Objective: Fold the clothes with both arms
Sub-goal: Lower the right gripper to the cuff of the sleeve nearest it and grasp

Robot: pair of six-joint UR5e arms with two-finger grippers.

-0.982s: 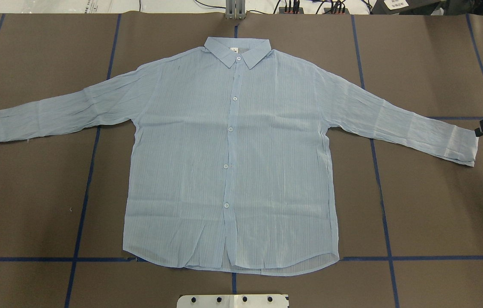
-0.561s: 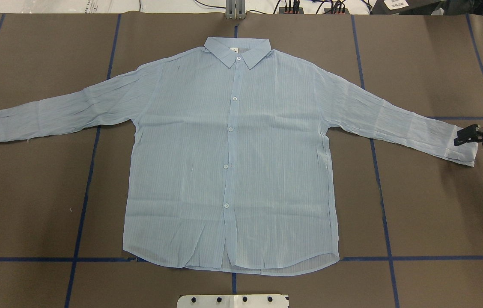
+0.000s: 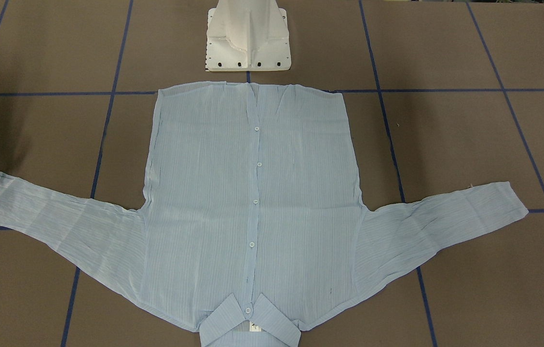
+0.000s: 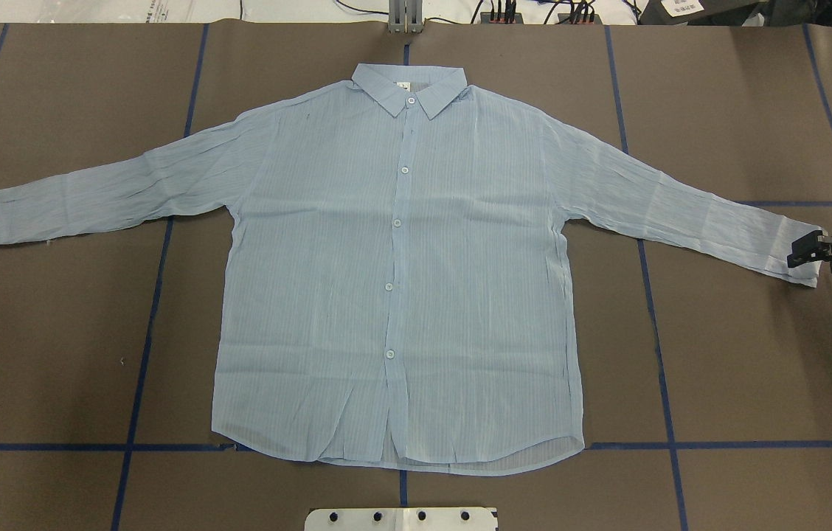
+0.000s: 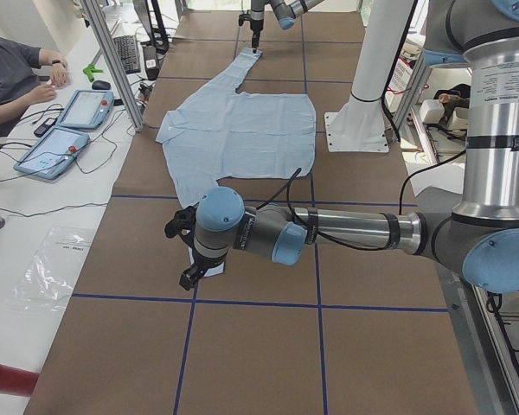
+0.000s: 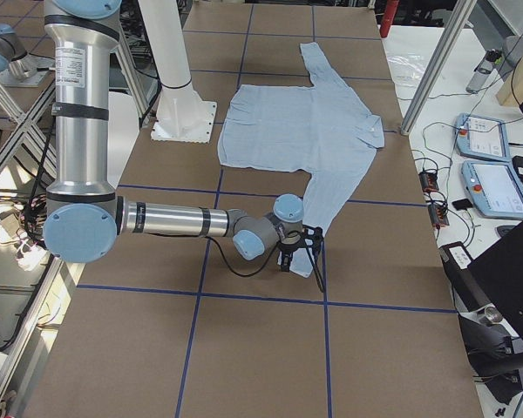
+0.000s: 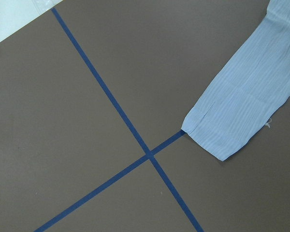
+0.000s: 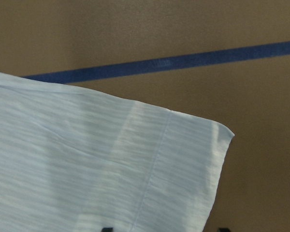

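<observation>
The light blue striped shirt [image 4: 397, 280] lies flat and buttoned on the brown table, collar [image 4: 408, 87] at the far edge and both sleeves spread out. My right gripper [image 4: 805, 251] hovers low over the right sleeve's cuff [image 4: 792, 247]. It is open. In the right wrist view its two dark fingertips [image 8: 106, 228] stand apart at the bottom edge, with the cuff [image 8: 183, 159] between them. My left gripper [image 5: 186, 255] shows only in the exterior left view, well above the table near the left cuff [image 7: 222, 130]; I cannot tell whether it is open or shut.
The white pedestal base [image 4: 401, 518] stands at the near edge behind the shirt's hem. Blue tape lines [image 4: 143, 346] cross the table. A seated person [image 5: 9, 73] and control tablets [image 5: 65, 130] are at a side desk past a metal post [image 5: 112, 60].
My right gripper has come in from beyond the right cuff's upper corner and dropped over the cuff's end. The shirt has not moved.
</observation>
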